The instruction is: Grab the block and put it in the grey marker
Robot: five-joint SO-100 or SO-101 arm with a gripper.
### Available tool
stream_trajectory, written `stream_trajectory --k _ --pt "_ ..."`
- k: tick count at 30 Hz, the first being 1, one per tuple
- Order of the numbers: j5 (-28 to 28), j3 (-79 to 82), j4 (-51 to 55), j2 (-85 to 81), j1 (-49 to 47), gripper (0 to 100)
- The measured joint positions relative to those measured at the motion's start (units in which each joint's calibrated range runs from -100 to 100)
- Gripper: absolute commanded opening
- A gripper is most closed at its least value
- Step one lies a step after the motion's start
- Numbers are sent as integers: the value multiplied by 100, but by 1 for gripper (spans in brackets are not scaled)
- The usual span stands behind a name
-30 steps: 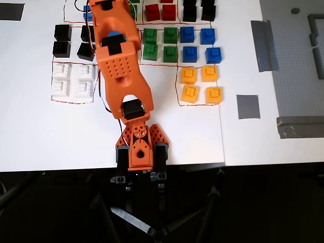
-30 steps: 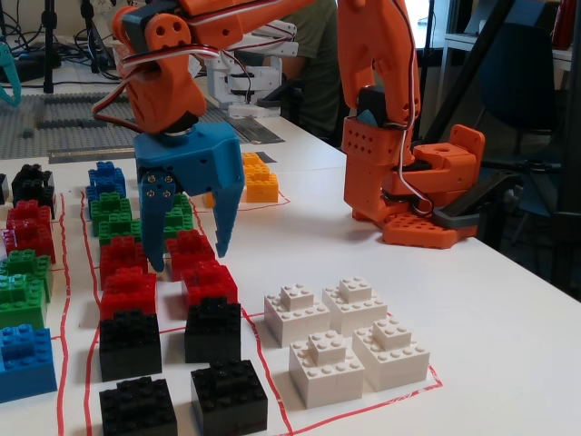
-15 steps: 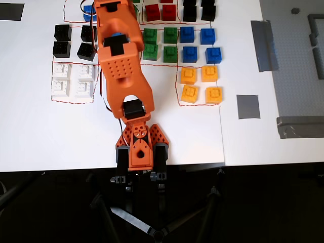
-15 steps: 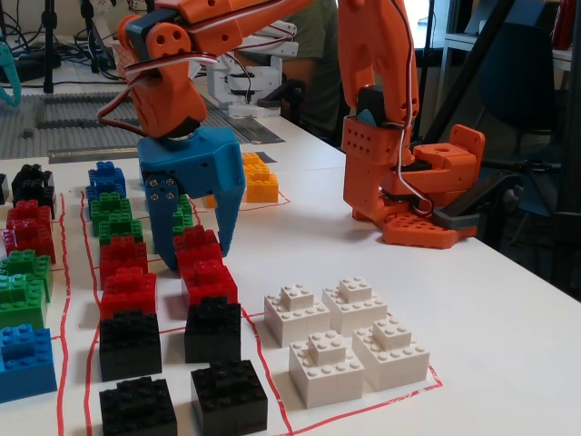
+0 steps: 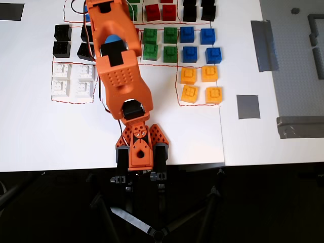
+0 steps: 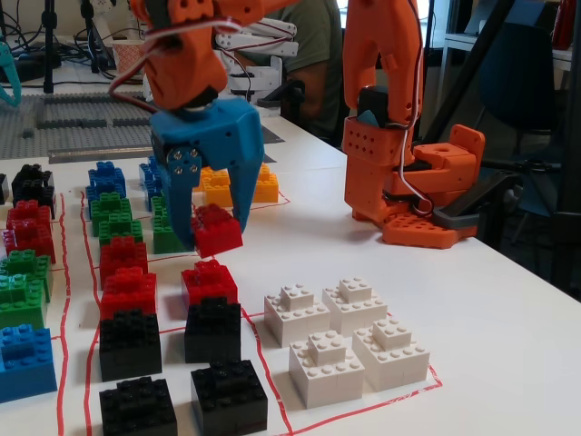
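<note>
Red block (image 6: 217, 230) pinched in the blue tool (image 6: 211, 234) (lifted, tilted) above another red block (image 6: 209, 282).

Orange arm reaching forward, blue gripper (image 6: 211, 232) pointing down, jaws clamped.

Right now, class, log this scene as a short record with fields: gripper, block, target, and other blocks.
gripper: blue gripper closed on a block, seen in the fixed view
block: red block held tilted, lifted clear of the table, above another red block
target: grey marker empty, right of the orange-yellow blocks in the overhead view
other blocks: white blocks, black blocks, green blocks, blue blocks in outlined groups
</note>
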Motion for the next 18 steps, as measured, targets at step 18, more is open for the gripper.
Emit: stream_trajectory --k 18 --pt "1514 -135 1522 -2281 2070 0"
